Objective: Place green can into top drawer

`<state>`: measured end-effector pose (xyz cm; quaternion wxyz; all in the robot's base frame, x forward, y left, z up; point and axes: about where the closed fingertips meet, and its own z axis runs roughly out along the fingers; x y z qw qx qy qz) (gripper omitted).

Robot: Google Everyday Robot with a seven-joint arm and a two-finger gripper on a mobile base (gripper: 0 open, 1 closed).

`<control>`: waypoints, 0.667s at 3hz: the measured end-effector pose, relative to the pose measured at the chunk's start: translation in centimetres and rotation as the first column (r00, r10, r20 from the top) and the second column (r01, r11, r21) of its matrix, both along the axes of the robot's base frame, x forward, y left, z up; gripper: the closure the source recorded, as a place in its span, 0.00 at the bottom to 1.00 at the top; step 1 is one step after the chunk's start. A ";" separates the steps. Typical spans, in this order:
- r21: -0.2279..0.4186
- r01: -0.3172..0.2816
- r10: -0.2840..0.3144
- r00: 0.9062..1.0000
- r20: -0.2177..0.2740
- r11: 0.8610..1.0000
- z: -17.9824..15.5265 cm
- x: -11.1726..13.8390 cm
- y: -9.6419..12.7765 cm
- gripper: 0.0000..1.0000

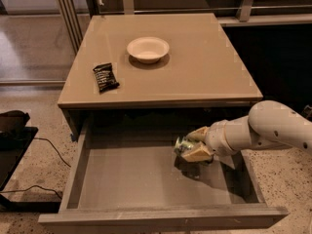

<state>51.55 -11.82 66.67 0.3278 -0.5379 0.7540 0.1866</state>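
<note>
The hand (189,146) is pictured clenched on the green can (180,146), held low over the right side of the open top drawer (126,179). The can is best lowered onto the drawer floor before being released, clear of the bench (195,67) edge.

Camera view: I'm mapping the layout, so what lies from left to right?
Snack bar → bowl → gripper, shut on the green can, over the right part of the open top drawer.
</note>
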 end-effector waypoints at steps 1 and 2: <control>-0.005 0.006 -0.006 0.999 -0.040 1.000 -1.9 -0.5 0.4 1.00; 0.035 0.031 -0.029 0.997 -0.066 0.999 -3.7 -0.7 0.7 1.00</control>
